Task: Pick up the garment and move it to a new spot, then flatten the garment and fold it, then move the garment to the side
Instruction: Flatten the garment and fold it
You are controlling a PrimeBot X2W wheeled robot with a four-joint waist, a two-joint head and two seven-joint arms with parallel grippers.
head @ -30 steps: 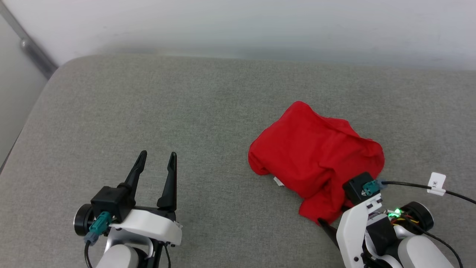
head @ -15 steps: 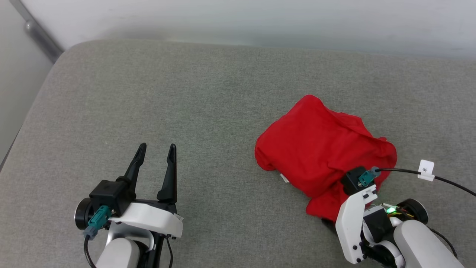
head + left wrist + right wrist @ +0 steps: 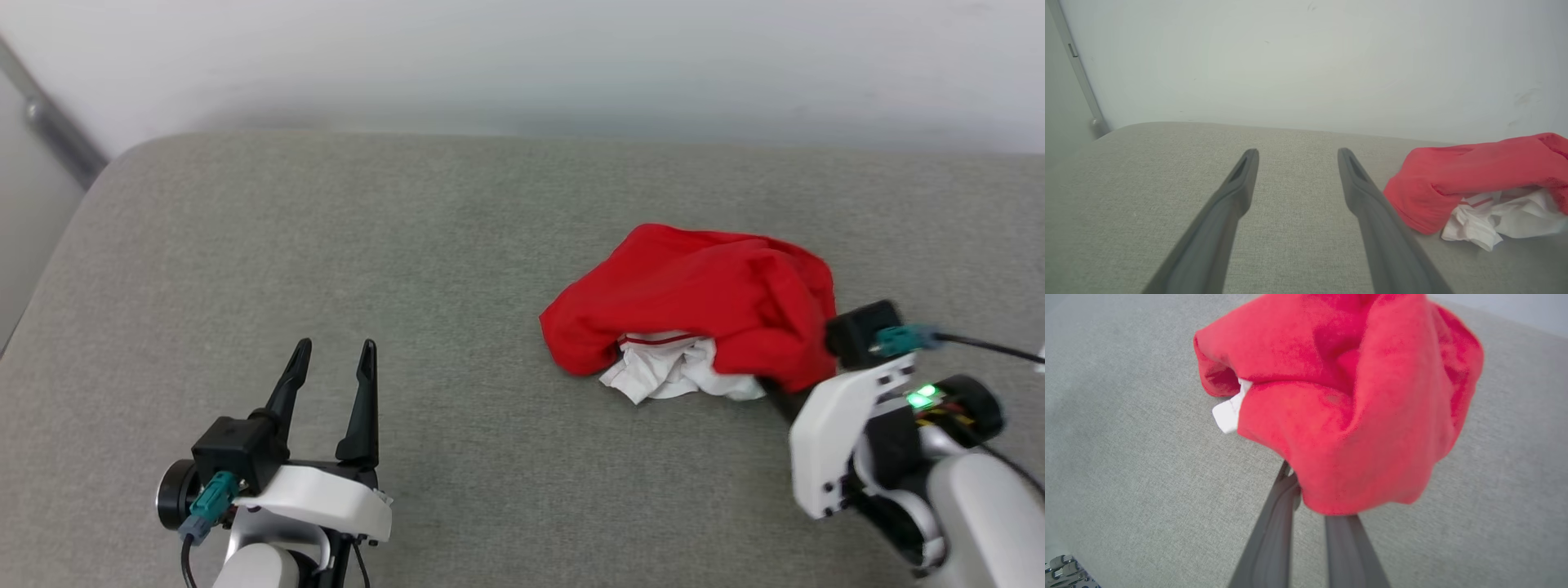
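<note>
Head view: crumpled red jersey garment with white sleeve (image 3: 694,298) lies right of centre on grey fabric cushion (image 3: 326,229), right gripper (image 3: 775,390) at its near-right edge. Left gripper (image 3: 331,359) well apart. Left wrist view: jaws spread, empty. Right wrist view: jaws clenched on red hem. Lift high before carrying so no cloth drags.

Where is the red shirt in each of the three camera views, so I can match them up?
Head view: the garment is right of centre on the grey cushion.
Left wrist view: the garment sits at the right edge, beyond the open left end effector.
Right wrist view: the garment is upper centre, gripped by the right end effector.
Shared landmark: the white fabric poking out under the red folds.
</note>
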